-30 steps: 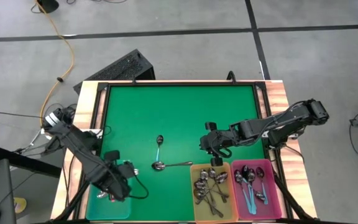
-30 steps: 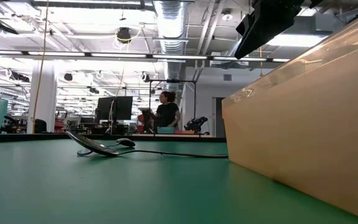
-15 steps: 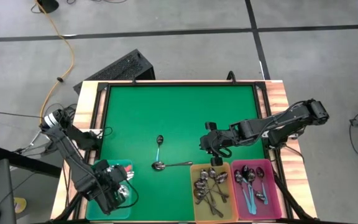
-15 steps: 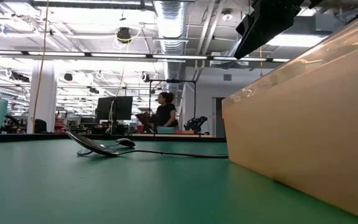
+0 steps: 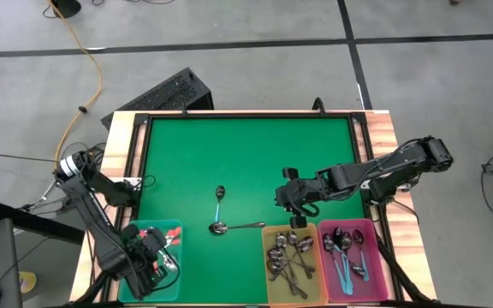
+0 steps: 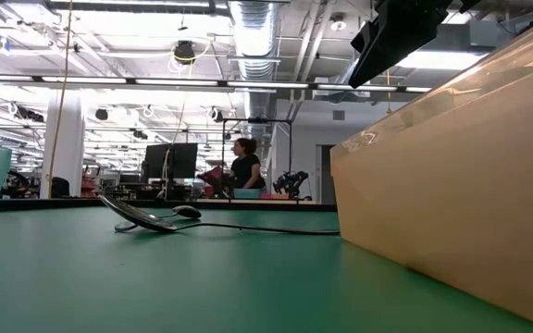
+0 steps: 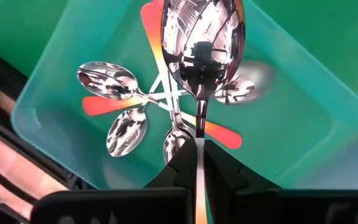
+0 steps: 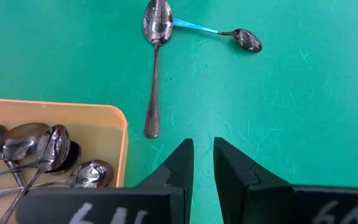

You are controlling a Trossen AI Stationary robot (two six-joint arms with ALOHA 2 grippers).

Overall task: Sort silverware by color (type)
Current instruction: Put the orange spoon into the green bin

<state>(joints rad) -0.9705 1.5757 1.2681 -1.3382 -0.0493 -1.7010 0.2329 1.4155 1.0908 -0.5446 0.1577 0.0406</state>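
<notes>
Left pincer (image 7: 197,163) clamped on an orange-handled spoon (image 7: 202,53) over the teal bin (image 5: 175,229), lower left of the high view.
Release low, over the bin's middle. Right pincer (image 8: 204,163), empty, slightly parted, above tabletop (image 5: 246,154); plain spoon (image 5: 238,227) and blue spoon (image 5: 219,203) remain mid-frame.

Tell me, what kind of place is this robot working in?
Probably a big open lab or workshop: exposed ceiling ducts, strip lights and desks with monitors lie behind the green table, where a person stands.
</notes>
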